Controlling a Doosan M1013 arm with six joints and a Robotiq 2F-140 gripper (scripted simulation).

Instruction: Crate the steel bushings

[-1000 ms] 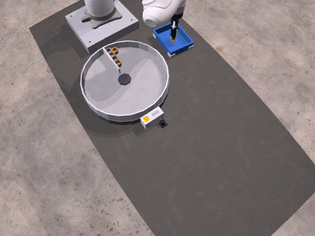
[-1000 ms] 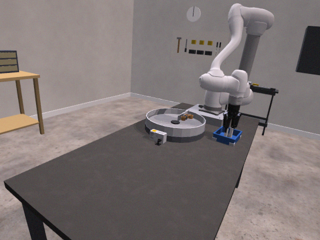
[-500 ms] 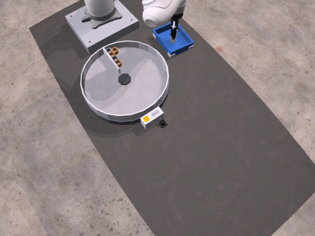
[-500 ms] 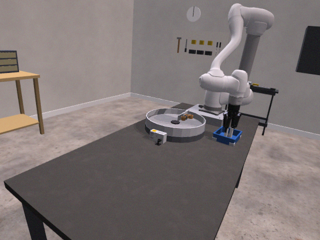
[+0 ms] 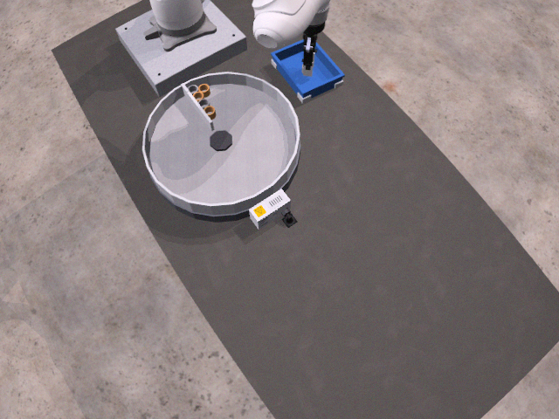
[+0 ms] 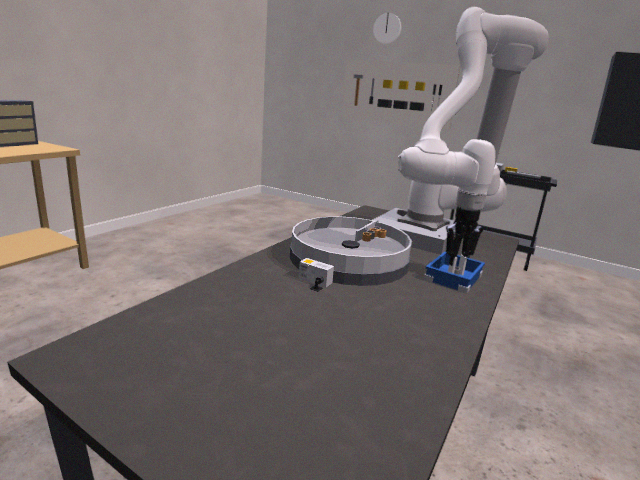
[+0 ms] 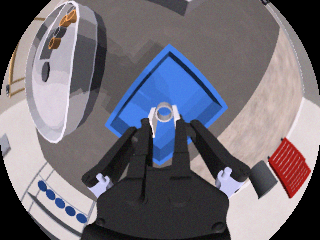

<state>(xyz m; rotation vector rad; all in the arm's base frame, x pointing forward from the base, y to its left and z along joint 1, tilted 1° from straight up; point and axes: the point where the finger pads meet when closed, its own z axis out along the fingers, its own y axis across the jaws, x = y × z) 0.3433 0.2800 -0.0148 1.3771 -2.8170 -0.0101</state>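
Grey-walled room, mottled concrete floor, long dark worktop (image 6: 258, 361).

Jaws clenched on a steel bushing (image 7: 163, 115), pale grey ring, bore facing the wrist camera, gripped between the two black fingers. Gripper (image 5: 307, 64) pointed straight down, lowered into the blue crate (image 5: 331, 67); bushing held over the crate's blue floor, whether touching it cannot be told. Crate close to the worktop's far end, just beside the turning table (image 5: 155, 184) and near the grey base plate (image 5: 135, 49) under the white arm (image 6: 449, 165).

Turning table: round, shallow, pale rim, dark octagonal hub (image 5: 220, 140) at centre, thin upright divider (image 5: 195, 106) running from hub to rim. Against the divider's far side, a cluster of bushings: three bronze bushings (image 5: 204, 89), (image 5: 197, 96), (image 5: 210, 112) and two more grey steel ones (image 5: 193, 88), (image 5: 203, 103), standing close together in a row along the divider. Rest of the tray floor bare grey.

White control box (image 5: 270, 208) with a yellow label at the near rim of the turning table, small black plug (image 5: 287, 220) touching it.

Further out: wooden shelf unit (image 6: 72, 196) at the left wall, tools hung on the back wall (image 6: 398, 95), black stand (image 6: 537, 206) behind the arm.
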